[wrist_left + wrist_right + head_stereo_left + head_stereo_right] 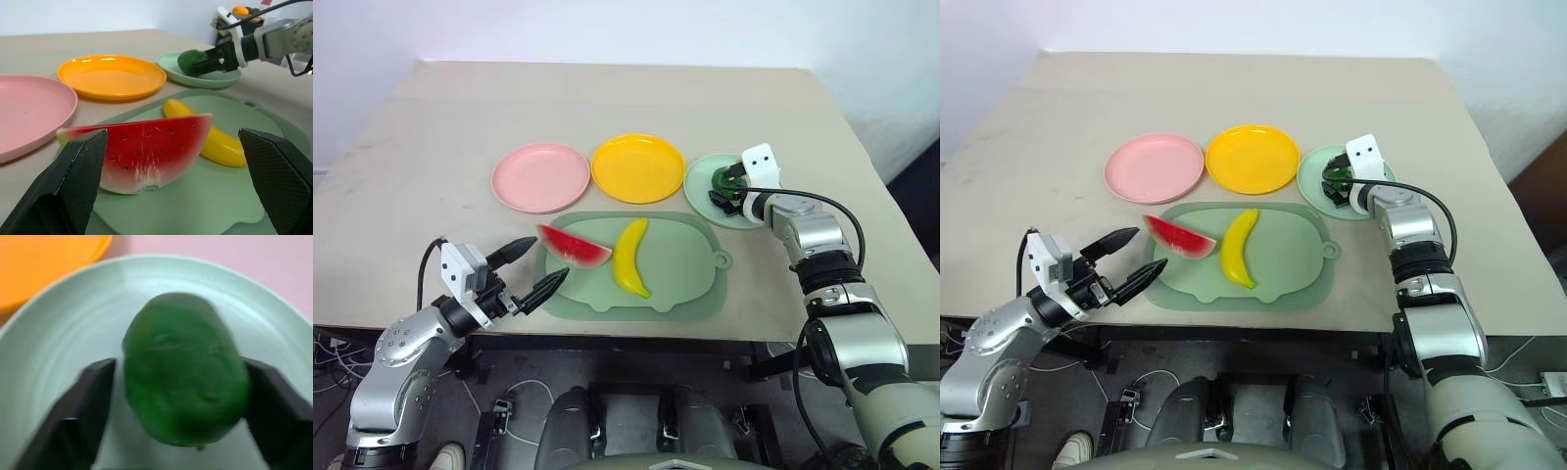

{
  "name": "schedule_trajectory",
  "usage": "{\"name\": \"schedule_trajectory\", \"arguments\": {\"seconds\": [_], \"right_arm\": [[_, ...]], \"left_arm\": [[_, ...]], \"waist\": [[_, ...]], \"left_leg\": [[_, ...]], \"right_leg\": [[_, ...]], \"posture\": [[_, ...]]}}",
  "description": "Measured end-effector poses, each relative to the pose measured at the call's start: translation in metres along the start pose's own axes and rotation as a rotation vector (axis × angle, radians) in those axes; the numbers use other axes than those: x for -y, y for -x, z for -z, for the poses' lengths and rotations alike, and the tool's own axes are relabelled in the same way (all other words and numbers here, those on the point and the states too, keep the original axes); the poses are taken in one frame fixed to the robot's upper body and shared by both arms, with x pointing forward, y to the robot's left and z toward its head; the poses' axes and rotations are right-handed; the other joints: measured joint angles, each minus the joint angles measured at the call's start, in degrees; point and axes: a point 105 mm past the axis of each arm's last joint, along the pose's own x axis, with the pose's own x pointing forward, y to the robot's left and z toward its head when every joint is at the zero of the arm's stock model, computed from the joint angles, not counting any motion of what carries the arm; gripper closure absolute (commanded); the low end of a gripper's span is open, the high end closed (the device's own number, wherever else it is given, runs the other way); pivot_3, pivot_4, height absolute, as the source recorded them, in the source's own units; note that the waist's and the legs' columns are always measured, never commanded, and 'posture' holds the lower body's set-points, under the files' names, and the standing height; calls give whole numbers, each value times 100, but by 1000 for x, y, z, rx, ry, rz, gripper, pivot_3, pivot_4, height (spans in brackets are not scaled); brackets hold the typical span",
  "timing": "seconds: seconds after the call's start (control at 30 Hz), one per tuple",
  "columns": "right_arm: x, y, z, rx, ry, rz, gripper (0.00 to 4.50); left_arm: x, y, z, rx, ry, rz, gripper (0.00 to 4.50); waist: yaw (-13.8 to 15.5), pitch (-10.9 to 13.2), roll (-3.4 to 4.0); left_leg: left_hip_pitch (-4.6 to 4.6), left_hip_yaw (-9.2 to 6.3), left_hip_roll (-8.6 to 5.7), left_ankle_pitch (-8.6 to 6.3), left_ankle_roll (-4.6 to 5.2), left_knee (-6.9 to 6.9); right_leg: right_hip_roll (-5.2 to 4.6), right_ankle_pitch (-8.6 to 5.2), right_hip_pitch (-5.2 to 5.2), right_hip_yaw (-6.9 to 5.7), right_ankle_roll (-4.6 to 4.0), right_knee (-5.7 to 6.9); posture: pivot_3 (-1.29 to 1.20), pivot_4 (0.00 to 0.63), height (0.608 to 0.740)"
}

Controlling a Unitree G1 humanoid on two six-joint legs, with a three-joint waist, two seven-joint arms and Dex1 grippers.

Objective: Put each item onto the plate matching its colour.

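Now: green fruit (185, 368) over mint plate (701, 182), between right tool (728, 188) fingers, grip unclear. Watermelon wedge (573, 246), banana (629, 257) wait on tray (695, 284). Pink plate (540, 176), yellow plate (638, 167) bare. Left tool (533, 266) spread apart, beside wedge.

A beige table (607, 98) with a matt, slightly mottled top fills the middle of the scene; its far edge runs straight and its side edges slant outward toward the near edge. Behind the far edge stands a plain pale wall (607, 29), evenly lit with no hard shadows. Past the right edge a dark area (920, 191) shows at floor level. Below the near edge lie a dark floor, loose cables (333, 357) at the left corner and a white socket strip (1552, 384) at the right.
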Motion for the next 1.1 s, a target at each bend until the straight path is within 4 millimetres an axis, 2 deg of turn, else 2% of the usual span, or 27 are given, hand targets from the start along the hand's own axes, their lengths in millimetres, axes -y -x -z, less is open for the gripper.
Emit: {"name": "schedule_trajectory", "arguments": {"seconds": [0.1, 0.23, 0.37, 0.47, 0.5, 0.6, 0.67, 0.77, 1.1], "right_arm": [[5, 5, -10, 31, 17, 20, 39], [11, 21, -37, 87, 33, 58, 39], [-3, 46, -65, 152, -17, -8, 39], [-39, 63, -60, 115, -56, -152, 39], [-62, 68, -54, 68, -93, -237, 39], [-105, 76, -44, -38, -186, -392, 39], [-125, 80, -37, -112, -242, -455, 39], [-140, 79, -35, -183, -336, -489, 39], [-161, 57, -25, -331, -450, -455, 39]], "left_arm": [[0, 0, -1, 3, -4, 0, 0], [-2, -1, -4, 11, -14, 3, 0], [-5, -2, -4, 15, -13, 4, 0], [-8, -4, -4, 17, -8, 10, 0], [-10, -5, -4, 19, -7, 12, 0], [-10, -8, -6, 26, -11, 30, 0], [-12, -9, -6, 27, -10, 32, 0], [-13, -9, -3, 21, -5, 34, 0], [-8, -14, -2, 22, 0, 67, 0]], "waist": [[-2, 2, 3], [-1, 3, 5], [6, 2, 5], [13, 1, 4], [2, 1, 4], [-2, 1, 4], [3, 0, 4], [23, -1, 3], [-19, -3, 0]], "left_leg": [[-2, 0, 0, 0, 0, 0], [-8, 1, 2, 0, 0, 0], [-17, 0, 11, 1, -1, -1], [-17, -1, 17, 0, -1, -1], [-16, -1, 20, 1, -1, 0], [-18, -1, 25, 1, -3, 0], [-28, 0, 24, 1, -3, 1], [-52, -1, 21, 2, -3, 6], [-82, -2, 4, 8, -11, 5]], "right_leg": [[0, 0, -3, 2, 0, 0], [0, 0, -11, 4, 0, 2], [1, 0, -18, 5, -1, 4], [2, 1, -19, 4, -2, 4], [3, 2, -19, 5, -3, 5], [8, 3, -21, 4, -6, 5], [8, 3, -28, 3, -6, 4], [8, 5, -48, 1, -8, 6], [13, 6, -85, -1, -8, 13]], "posture": [[0, 150, 695], [0, 150, 695], [0, 150, 695], [0, 150, 695], [0, 150, 695], [0, 150, 695], [0, 150, 695], [0, 150, 695], [0, 150, 695]]}}
